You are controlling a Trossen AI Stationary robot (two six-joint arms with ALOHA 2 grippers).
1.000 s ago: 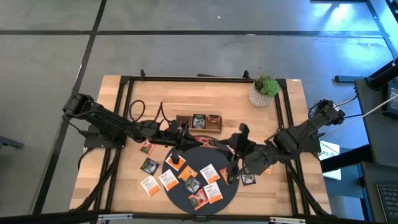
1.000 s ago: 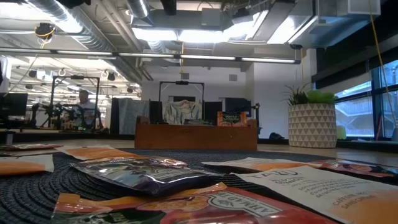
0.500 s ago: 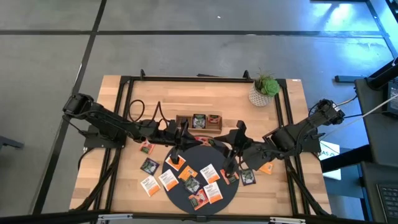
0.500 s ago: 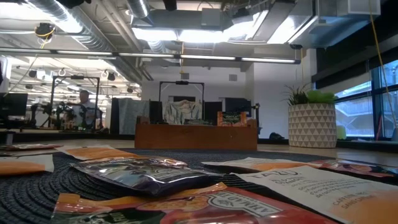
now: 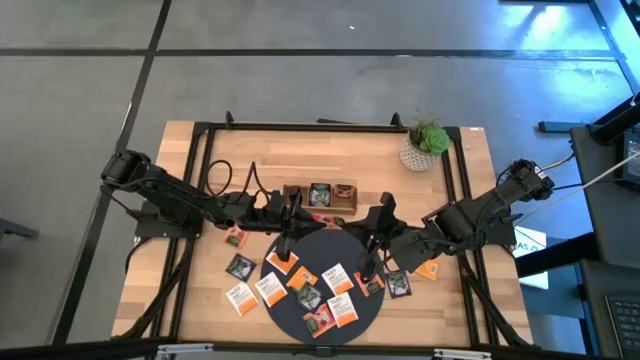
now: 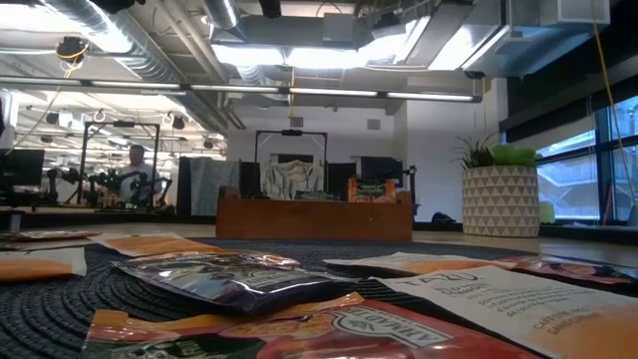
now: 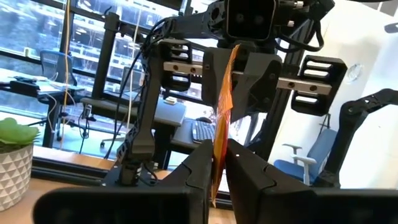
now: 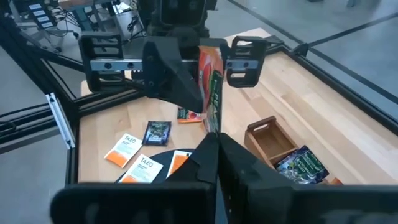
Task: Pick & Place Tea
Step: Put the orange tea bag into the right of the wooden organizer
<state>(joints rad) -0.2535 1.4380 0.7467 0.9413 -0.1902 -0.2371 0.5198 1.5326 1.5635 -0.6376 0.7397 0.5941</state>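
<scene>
High view: both grippers, left [image 5: 318, 222] and right [image 5: 345, 225], pinch one flat orange sachet [image 7: 222, 99] just beside the brown wooden three-compartment tray [image 5: 320, 197].

Four camera views of one table [image 5: 190, 300] with two robot arms.
Overhead: straight down from far above, taking in the whole table and surrounding floor. Low: at tabletop level on the dark round mat [image 6: 40, 314], very near the sachets, facing across to the wooden tray [image 6: 314, 216], also visible from above. Wrist views: looking forward along each arm, facing one another closely, each showing the opposite arm.
</scene>
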